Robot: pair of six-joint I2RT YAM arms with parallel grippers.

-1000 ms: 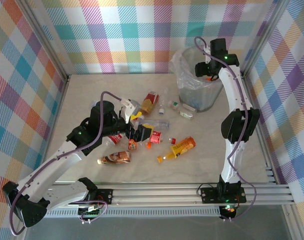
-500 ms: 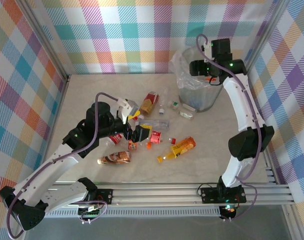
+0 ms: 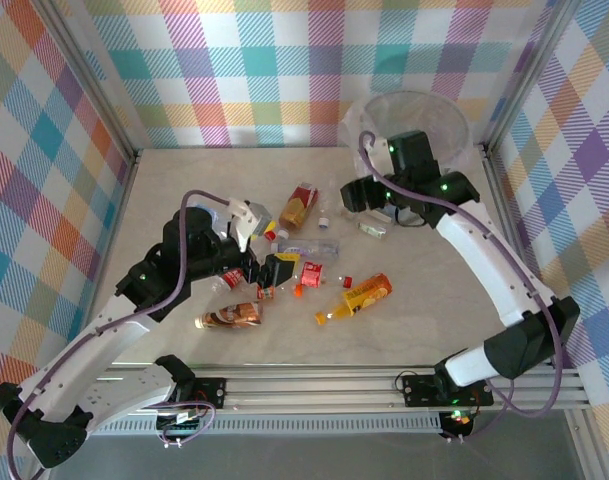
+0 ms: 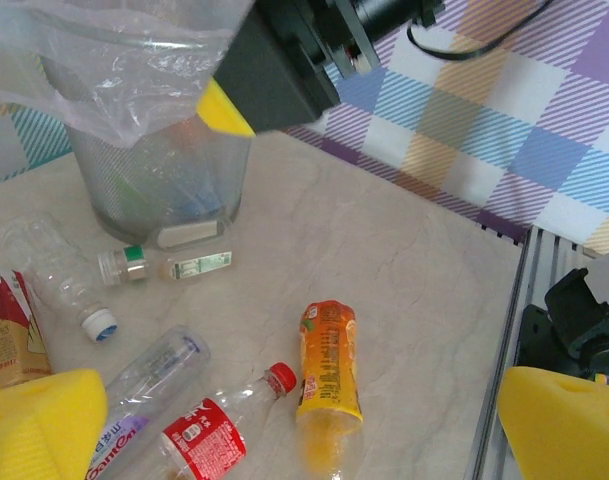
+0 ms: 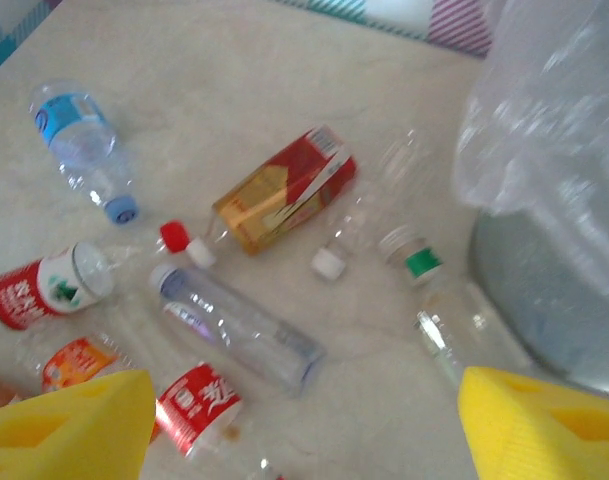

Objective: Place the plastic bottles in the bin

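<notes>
The right gripper (image 5: 299, 425) has its fingers apart and holds nothing. It hangs just beside the bin (image 5: 549, 290). A clear bottle with a green cap (image 5: 421, 267) lies at the foot of the bin. The left gripper (image 3: 269, 260) is wide apart too, farther from the bin, over more plastic bottles (image 3: 367, 292) on the tabletop (image 3: 434, 310). I think this is the picking step. Next, go down, close on one bottle and lift it over the bin.
</notes>
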